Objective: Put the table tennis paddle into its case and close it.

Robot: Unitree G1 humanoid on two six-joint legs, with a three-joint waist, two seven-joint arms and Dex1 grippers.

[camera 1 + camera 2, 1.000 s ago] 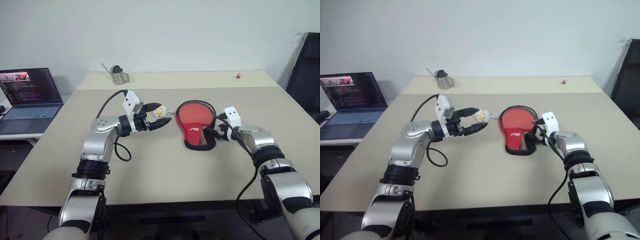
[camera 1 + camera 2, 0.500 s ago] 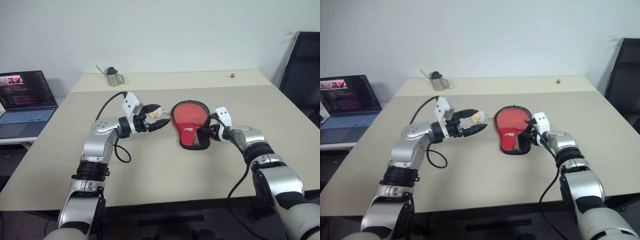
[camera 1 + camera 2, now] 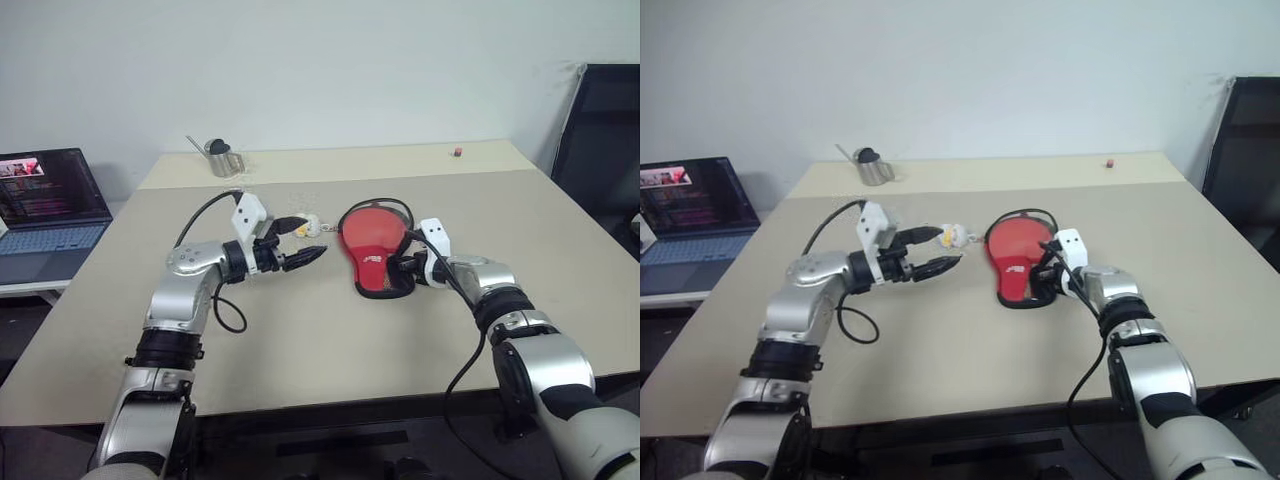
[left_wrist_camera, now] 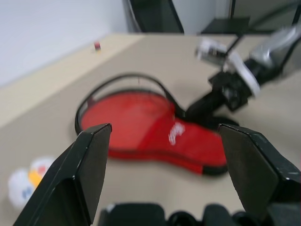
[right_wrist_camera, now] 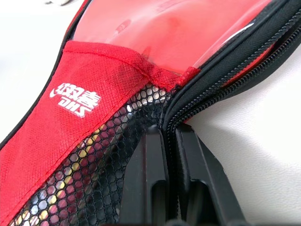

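- Case (image 3: 372, 252): lies flat mid-counter, red logo panel and mesh up, round end toward the far side. Its zip gapes along the round end, and one edge loops up loose there.
- Table tennis paddle (image 5: 174, 28): already inside the case; its red face shows through the clear window.
- Right gripper (image 5: 171, 160): my fingers are clenched on the zip seam at the narrow handle end of the case. Whether they hold the slider itself, I cannot tell.
- Step in hand, my judgement: draw the zip round. Pull along the track, not upward, so the soft case does not slide or bunch.
- Left gripper (image 3: 300, 242): fingers spread and empty, raised beside the round end. It could pin the case while I pull.
- Plush charm: small, white and yellow, just beside my left fingers; avoid knocking it.
- Counter (image 3: 330, 350): pale, flat.
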